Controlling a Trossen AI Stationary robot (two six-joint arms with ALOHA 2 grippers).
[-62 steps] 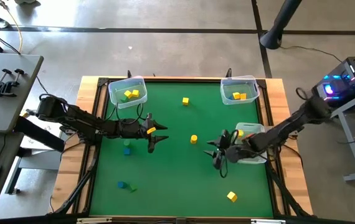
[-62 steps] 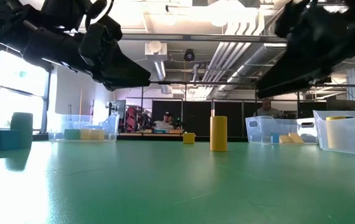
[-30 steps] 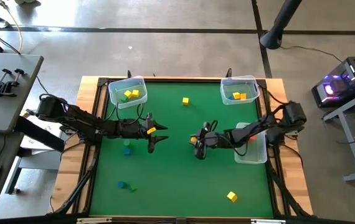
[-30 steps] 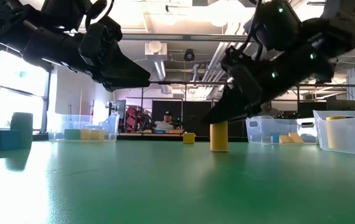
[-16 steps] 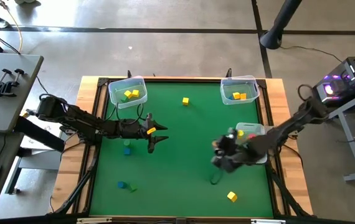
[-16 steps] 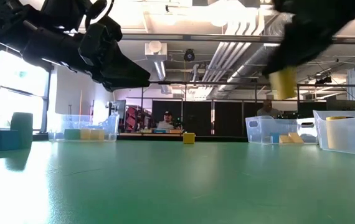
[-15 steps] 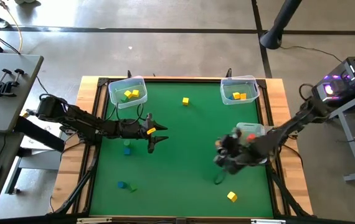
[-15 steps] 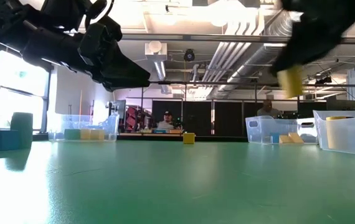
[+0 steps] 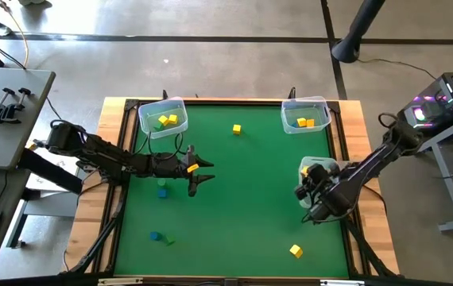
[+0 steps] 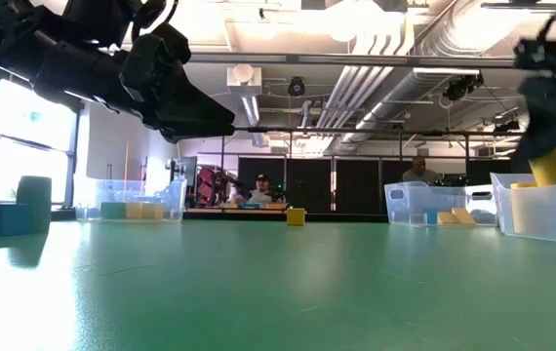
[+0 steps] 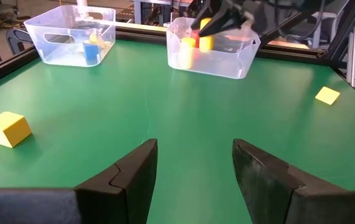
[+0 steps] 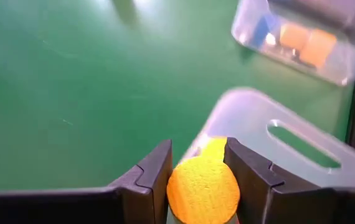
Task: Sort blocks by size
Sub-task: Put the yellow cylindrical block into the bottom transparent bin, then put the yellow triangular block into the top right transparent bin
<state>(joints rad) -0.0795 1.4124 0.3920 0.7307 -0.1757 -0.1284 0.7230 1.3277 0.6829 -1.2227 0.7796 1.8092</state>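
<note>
- R gripper point(image 9: 312, 193) pinching a yellow cylinder block point(image 12: 203, 186) between both fingers, at the right side of the table, hovering at the rim of the mid-right clear bin point(image 9: 327, 164). Low view shows the block point(image 10: 551, 168) tilted, above the bin wall point(image 10: 541, 210).
- Step in hand, as I read it: drop the piece into that bin. Bin already has a yellow piece point(image 12: 213, 147) inside, w/ some red next to it per the left wrist view.
- To do it well: get the block fully over the bin opening, not over the rim, before letting go. Right wrist view has the bin edge right under the fingers, so it needs a bit more travel toward the bin's middle.
- Lower some before release; a round piece dropped tilted could bounce or roll out. Level it if poss.
- Spread the fingers just enough to free it, then lift straight up so they don't catch the thin bin wall and shove the bin.
- L gripper point(image 9: 199, 173) waits mid-left over the mat, fingers spread, nothing between them (left wrist view clear).
- Loose blocks left on the mat: yellow cube far centre point(image 9: 236, 129), yellow cube near right point(image 9: 296, 251), blue/green pieces on the left point(image 9: 161, 191) and near left point(image 9: 156, 236).
- Far-left bin point(image 9: 163, 117) and far-right bin point(image 9: 304, 115) each hold a few blocks.
</note>
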